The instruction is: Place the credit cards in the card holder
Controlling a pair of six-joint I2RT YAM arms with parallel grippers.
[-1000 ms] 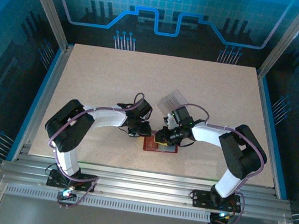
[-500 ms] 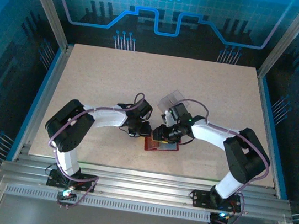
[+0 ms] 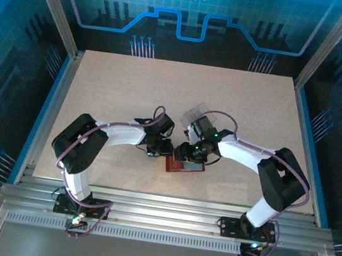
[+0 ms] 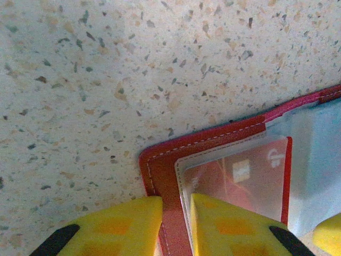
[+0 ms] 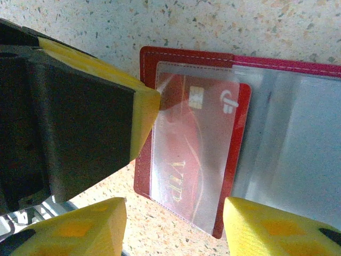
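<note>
Credit card point(image 5: 213, 122) sits in a clear pocket of the open card holder point(image 5: 186, 56); left gripper point(image 4: 176, 208) stands part open over the holder's edge, right gripper point(image 5: 173, 218) hangs open, further cards uncertain.

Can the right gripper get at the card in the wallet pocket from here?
Probably yes. The right gripper is open over the card, a finger on each side, nothing between. The card's edge sticks out of the pocket; the left gripper sits at the wallet's other corner, over its edge.
</note>
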